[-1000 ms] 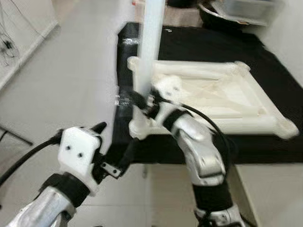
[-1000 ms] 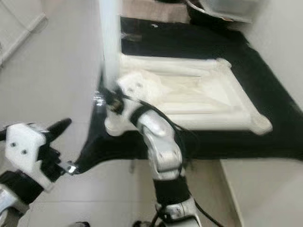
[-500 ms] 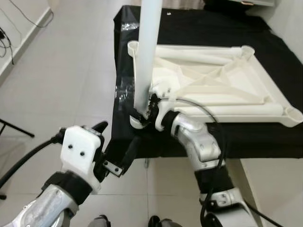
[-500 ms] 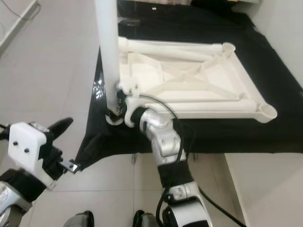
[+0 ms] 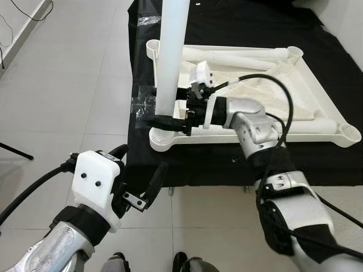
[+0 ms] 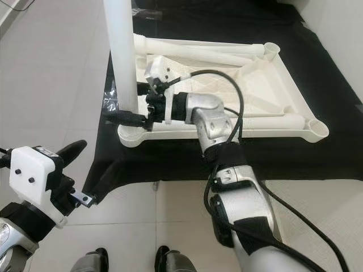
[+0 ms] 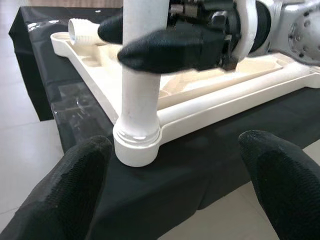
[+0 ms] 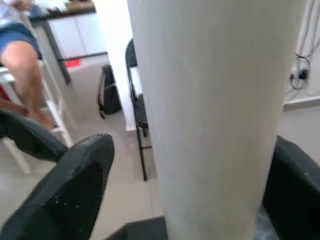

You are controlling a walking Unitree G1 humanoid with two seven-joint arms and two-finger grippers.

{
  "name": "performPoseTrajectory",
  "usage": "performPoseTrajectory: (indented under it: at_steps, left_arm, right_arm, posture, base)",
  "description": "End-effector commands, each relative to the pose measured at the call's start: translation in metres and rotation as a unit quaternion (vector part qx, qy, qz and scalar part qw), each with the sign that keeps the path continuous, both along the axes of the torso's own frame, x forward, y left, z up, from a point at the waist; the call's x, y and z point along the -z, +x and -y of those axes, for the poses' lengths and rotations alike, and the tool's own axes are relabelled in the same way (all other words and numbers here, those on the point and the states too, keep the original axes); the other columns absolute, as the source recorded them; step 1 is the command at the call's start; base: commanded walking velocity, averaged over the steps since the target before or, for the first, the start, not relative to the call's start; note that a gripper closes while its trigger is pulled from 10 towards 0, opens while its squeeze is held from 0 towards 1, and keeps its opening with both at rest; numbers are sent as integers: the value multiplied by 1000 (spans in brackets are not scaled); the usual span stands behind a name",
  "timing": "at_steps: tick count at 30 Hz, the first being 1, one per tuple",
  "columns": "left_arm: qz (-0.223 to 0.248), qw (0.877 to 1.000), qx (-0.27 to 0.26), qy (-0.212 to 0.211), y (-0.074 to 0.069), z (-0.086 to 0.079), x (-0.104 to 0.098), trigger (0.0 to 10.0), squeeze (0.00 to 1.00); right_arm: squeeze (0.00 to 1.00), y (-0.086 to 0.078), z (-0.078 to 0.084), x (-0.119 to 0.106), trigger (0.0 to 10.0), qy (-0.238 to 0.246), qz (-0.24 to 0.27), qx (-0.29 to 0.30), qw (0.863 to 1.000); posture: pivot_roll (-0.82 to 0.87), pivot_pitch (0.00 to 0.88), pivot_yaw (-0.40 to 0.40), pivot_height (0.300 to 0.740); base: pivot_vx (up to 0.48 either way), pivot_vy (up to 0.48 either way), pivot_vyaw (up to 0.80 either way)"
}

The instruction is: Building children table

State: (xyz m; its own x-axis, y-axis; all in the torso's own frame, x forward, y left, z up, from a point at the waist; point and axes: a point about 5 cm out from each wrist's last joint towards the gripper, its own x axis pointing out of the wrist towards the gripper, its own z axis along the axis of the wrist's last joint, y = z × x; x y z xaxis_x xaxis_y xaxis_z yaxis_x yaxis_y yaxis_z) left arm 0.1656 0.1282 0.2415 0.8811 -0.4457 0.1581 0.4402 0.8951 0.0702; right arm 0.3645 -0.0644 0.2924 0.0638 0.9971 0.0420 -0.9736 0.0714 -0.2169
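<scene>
One leg (image 5: 170,62) stands upright between the two black fingers of my right gripper (image 5: 161,107), its foot seated in the corner socket (image 5: 161,137) of the upturned white table frame (image 5: 317,102), which lies on a black-draped surface (image 5: 238,22) ahead of me. My fingers sit either side of the tube low down, just above the socket; they look open around it, one finger in front and one behind. To do this step well, I judge I should keep the leg plumb and press straight down along its axis, so it seats fully without prying the socket sideways, and let go only once it stands without leaning. My left gripper (image 5: 139,184) hangs spread and empty, nearer to me and off the table edge, with the socket straight ahead of its fingers; it could steady the frame corner if it lifts. The leg is a smooth, matte white plastic tube, and the frame shows diagonal ribs and open sockets at its other corners.
</scene>
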Motion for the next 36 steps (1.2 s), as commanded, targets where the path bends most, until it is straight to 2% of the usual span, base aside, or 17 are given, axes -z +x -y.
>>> performPoseTrajectory:
  at_steps: [1,13,15,17,18,19,20,21,22,23,24,25,26,28,29,32,36]
  left_arm:
    - [-11,1000,8,0,-3,1,3,10000,0]
    - [-13,1000,10,1,-3,3,4,10000,0]
    - [-13,1000,11,1,-4,3,4,10000,0]
    - [-13,1000,11,2,-4,3,5,10000,0]
    - [-14,1000,11,3,-4,2,5,10000,0]
    - [-14,1000,11,3,-4,2,5,10000,0]
    - [-15,1000,11,4,-4,1,5,10000,0]
    - [-15,1000,11,4,-4,1,5,10000,0]
    - [-16,1000,12,6,-4,1,5,10000,0]
    - [-16,1000,12,6,-4,1,5,10000,0]
    - [-16,1000,12,8,-4,0,5,10000,0]
    - [-16,1000,12,8,-4,0,5,10000,0]
    - [-16,1000,12,9,-4,0,5,10000,0]
    - [-13,1000,14,8,-3,1,3,10000,0]
    - [-10,1000,17,8,-2,2,2,10000,0]
    - [-4,1000,17,8,-1,3,0,10000,0]
    - [0,1000,13,9,0,1,-1,10000,0]
  right_arm:
    - [0,1,6,-4,0,15,2,-15,1000]
    - [0,3,29,-6,0,8,2,-53,999]
    - [0,3,39,2,0,0,-3,-32,999]
    - [0,1,38,15,0,-6,-7,-4,1000]
    - [0,2,23,41,0,-8,-48,83,995]
    - [0,2,23,41,0,-8,-48,83,995]
    - [0,2,11,62,0,-9,-71,174,982]
    - [0,2,11,62,0,-9,-71,174,982]
    - [0,-12,1,101,0,-40,-98,324,940]
    - [0,-12,1,101,0,-40,-98,324,940]
    - [0,-29,-2,122,0,-57,-114,403,906]
    - [0,-29,-2,122,0,-57,-114,403,906]
    - [0,-41,-2,132,0,-65,-121,441,887]
    - [0,-43,-8,131,0,-61,-120,451,882]
    - [0,-36,-16,122,0,-53,-105,444,888]
    - [0,-21,-31,101,0,-34,-86,448,889]
    - [0,-17,-43,89,0,-18,-84,443,893]
  posture:
    - [287,312,-167,740]
    - [272,285,-161,740]
    - [264,281,-166,740]
    - [251,271,-169,740]
    - [241,271,-169,740]
    - [241,271,-169,740]
    - [245,271,-166,740]
    - [245,271,-166,740]
    - [240,270,-157,740]
    - [240,270,-157,740]
    - [240,270,-157,740]
    - [240,270,-157,740]
    - [240,270,-157,740]
    - [239,249,-141,740]
    - [241,249,-145,740]
    - [242,245,-151,740]
    - [246,245,-151,740]
  base:
    - [0,0,0]
    - [0,0,0]
    - [0,0,0]
    - [0,0,0]
    - [0,0,0]
    - [0,0,0]
    - [0,0,0]
    - [0,0,0]
    - [0,0,0]
    - [0,0,0]
    - [0,0,0]
    - [0,0,0]
    - [0,0,0]
    - [0,0,0]
    - [0,0,0]
    - [0,0,0]
    - [0,0,0]
